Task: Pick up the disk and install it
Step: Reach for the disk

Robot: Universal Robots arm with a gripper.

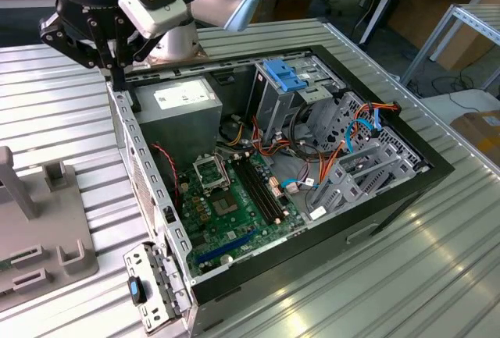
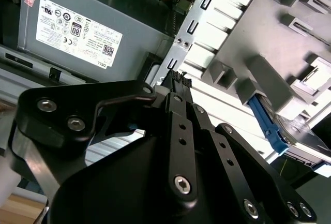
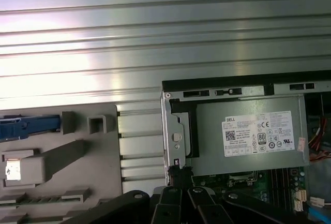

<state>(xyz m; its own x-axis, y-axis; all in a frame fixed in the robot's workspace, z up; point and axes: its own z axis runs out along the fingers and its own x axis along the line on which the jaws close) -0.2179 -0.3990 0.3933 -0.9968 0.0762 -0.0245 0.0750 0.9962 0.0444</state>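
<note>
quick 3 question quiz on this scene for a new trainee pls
1. True or false: the claw is shut on the disk.
2. The claw hangs closest to: A the power supply corner of the case; B the motherboard; C the drive cage.
3. What does the disk rest on?
Key: 1 false, the shut claw holds nothing. 2 A. 3 the grey fixture beside the case.
</note>
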